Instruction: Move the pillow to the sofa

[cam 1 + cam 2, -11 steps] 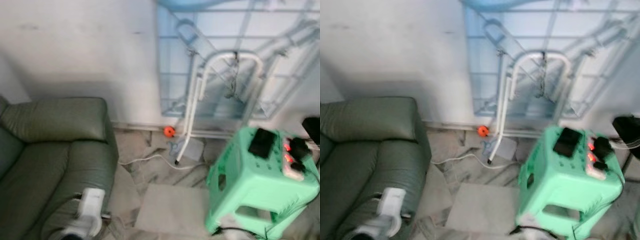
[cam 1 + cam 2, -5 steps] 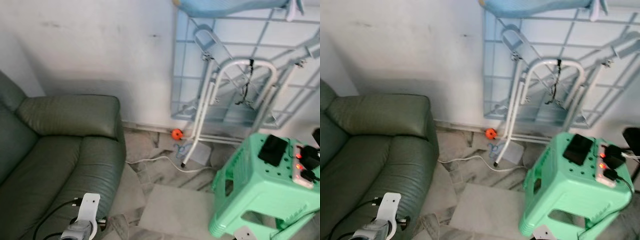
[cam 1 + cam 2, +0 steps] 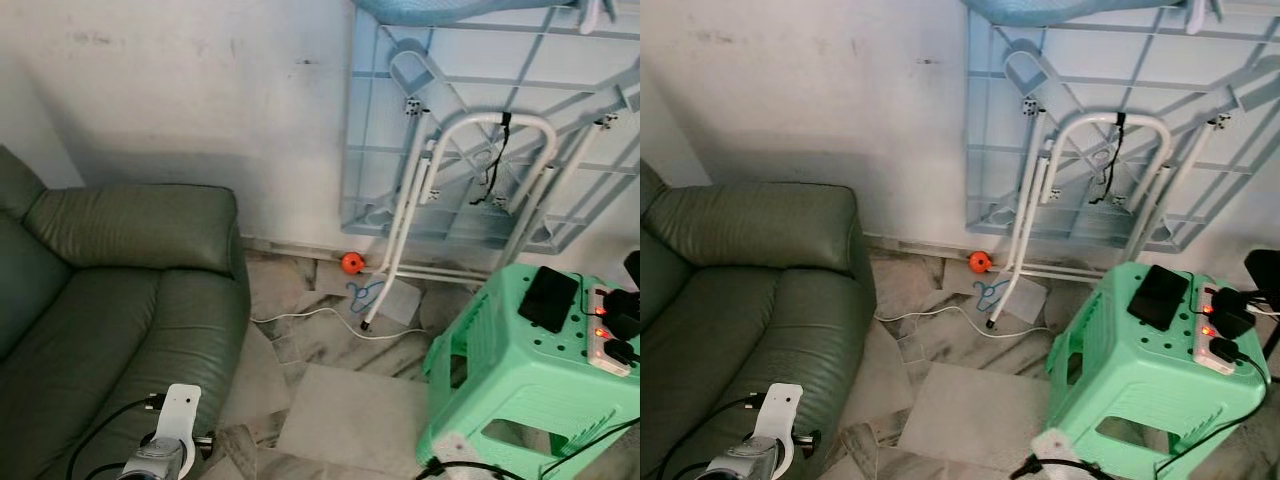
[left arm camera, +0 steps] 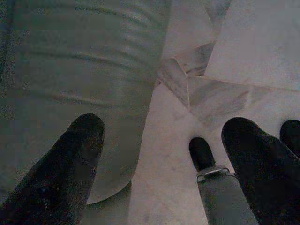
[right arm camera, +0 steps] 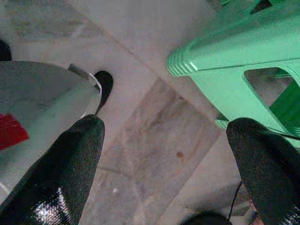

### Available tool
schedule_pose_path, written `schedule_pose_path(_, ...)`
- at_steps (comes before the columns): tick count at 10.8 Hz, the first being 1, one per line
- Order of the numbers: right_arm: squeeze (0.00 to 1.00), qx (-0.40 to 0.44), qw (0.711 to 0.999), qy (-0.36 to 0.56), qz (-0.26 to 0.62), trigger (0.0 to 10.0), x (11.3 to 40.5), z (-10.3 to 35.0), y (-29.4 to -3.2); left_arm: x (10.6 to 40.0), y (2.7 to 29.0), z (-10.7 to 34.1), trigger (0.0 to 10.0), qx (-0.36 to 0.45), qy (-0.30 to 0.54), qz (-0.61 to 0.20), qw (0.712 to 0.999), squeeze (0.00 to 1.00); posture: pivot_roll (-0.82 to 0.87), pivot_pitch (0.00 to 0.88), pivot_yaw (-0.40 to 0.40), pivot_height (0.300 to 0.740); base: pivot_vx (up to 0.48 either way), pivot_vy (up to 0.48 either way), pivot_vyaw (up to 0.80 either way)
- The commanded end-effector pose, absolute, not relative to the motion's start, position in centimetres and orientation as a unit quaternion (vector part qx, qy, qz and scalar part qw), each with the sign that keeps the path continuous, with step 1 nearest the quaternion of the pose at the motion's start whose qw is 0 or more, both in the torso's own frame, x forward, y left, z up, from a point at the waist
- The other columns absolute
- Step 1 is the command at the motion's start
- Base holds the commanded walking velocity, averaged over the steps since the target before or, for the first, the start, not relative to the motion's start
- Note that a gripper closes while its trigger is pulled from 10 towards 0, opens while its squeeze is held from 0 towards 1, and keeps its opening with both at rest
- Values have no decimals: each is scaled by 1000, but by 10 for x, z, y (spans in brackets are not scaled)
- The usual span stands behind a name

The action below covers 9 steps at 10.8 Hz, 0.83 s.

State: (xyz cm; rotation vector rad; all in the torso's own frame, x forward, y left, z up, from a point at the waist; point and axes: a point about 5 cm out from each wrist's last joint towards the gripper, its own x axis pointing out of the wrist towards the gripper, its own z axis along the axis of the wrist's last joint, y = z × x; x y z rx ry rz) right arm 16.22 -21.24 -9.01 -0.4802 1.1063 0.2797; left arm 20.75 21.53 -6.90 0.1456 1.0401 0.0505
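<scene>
- The dark green sofa (image 3: 110, 300) stood against the white wall (image 3: 180, 90), on the robot's left; its seat and arm cushions lay bare.
- The left gripper (image 4: 164, 164) hung low, its two black fingers (image 4: 61, 173) spread wide apart and holding nothing, above the sofa's rounded front edge and the marble floor (image 3: 340, 420).
- The left arm (image 3: 165, 450) showed at the lower edge of the head views, beside the sofa's front.
- The right gripper (image 5: 164, 168) also had its fingers apart and empty, over the floor just beside the mint-green plastic stool (image 3: 530, 390).
- On the stool lay a power strip (image 3: 612, 340) with red lights and a dark flat object (image 3: 548, 298), possibly a phone.
- A pale blue folded frame (image 3: 480, 130) leaned on the wall, with a small orange ball (image 3: 350, 263) at its foot.
</scene>
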Motion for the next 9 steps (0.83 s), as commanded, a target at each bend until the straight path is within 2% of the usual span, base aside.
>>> schedule_pose_path(1, 0, -233, 810, 523, 127, 10000, 160, -90, -216, 209, 218, -67, 10000, 74, 495, 26, 865, 0, -210, 0, 25, 740, 0, 0, 0)
schedule_pose_path(9, 0, -233, 810, 523, 127, 10000, 160, -90, -216, 209, 218, -67, 10000, 74, 495, 26, 865, 0, -210, 0, 25, 740, 0, 0, 0)
